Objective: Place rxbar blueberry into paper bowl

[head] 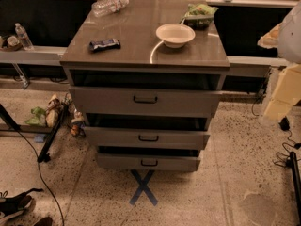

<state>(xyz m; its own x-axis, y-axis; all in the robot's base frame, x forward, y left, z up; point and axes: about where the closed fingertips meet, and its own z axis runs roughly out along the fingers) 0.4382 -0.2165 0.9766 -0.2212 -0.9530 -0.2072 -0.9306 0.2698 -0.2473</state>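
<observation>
- One view, looking down at a grey drawer cabinet (136, 29) from its front; every place below is given relative to this cabinet.
- Four things lie on the cabinet's top.
- The rxbar blueberry (104, 44), a dark bar with pale lettering, lies flat near the top's front left corner, with nothing touching it.
- The paper bowl (175, 35), white and round, stands upright on the right half of the top, well apart from the bar and with nothing in it.
- A clear plastic bottle (109, 5) lies on its side at the back left of the top.
- A green-and-white snack bag (200, 13) sits at the back right corner, just behind the bowl.
- Three drawers (146, 100) on the cabinet's front are each pulled out slightly.
- The gripper (283, 95) appears as a pale cream shape at the picture's right edge, off the cabinet's right side and higher than its top. It is well away from bar and bowl; whether it is open or closed, or holding anything, cannot be told.
- A blue tape cross (143, 187) marks the floor in front of the cabinet.
</observation>
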